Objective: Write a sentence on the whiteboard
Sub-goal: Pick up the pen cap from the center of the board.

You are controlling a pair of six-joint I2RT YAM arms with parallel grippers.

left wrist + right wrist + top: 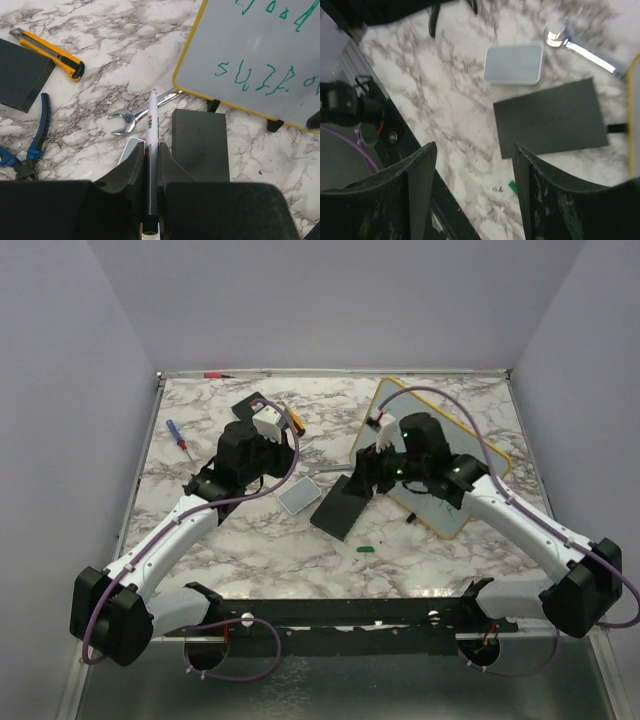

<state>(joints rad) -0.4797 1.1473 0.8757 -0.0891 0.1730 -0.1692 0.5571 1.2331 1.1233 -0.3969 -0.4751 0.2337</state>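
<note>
My left claw (pixel 151 165) is pinching the white marker (pixel 152 125) tight. My right claw (pixel 472 170) is hanging open, empty, above the marble table (pixel 455 100).

Yellow-rimmed whiteboard (pixel 225 42) bears a green handwritten two-line sentence (pixel 250 80).
</note>
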